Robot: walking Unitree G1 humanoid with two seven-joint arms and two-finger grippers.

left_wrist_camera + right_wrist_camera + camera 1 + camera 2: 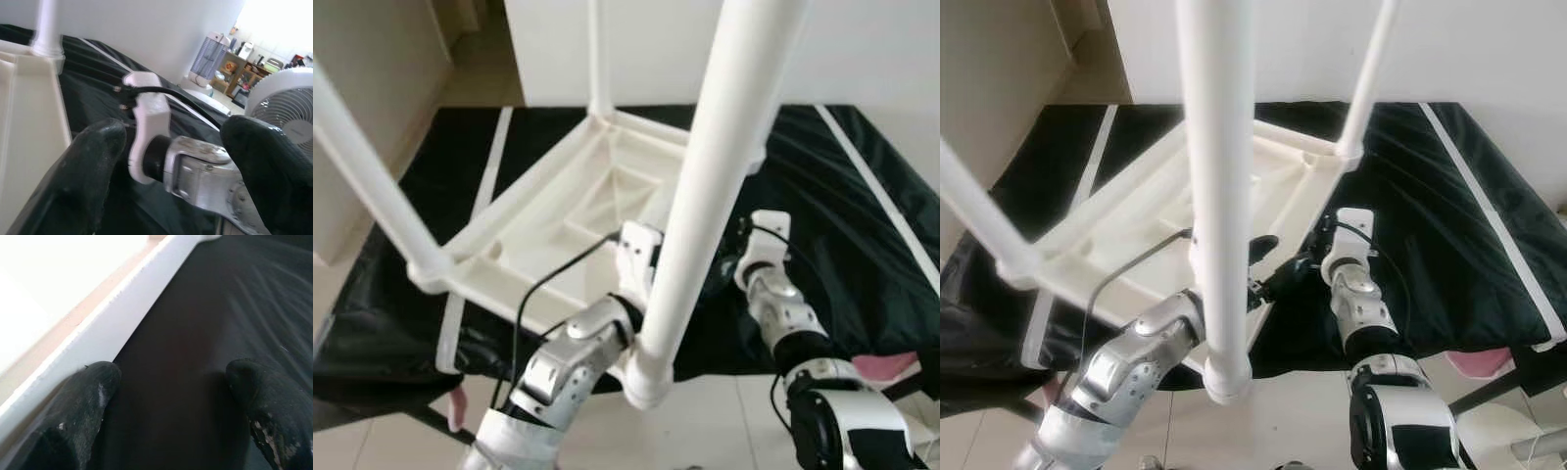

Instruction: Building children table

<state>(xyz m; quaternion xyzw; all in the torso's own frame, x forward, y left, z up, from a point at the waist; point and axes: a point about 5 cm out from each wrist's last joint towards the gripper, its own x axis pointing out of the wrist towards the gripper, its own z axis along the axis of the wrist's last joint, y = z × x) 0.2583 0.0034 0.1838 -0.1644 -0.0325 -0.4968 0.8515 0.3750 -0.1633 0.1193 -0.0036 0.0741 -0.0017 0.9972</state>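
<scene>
Item: children's table (558, 211), white plastic, lying upside down on a black sheet (1430, 196), legs pointing up toward the camera.

Near leg (1219, 196): long axis rising from the table's near corner, standing between the head camera and the left gripper (1261, 262).

Left gripper: fingers spread, nothing held, aimed across at the right wrist.

Right gripper (171, 416): fingers spread, empty, low over the sheet, table rim (112, 328) touching or just beside one finger.

Judgement: right gripper nearer the rim; left nearer the leg.
</scene>
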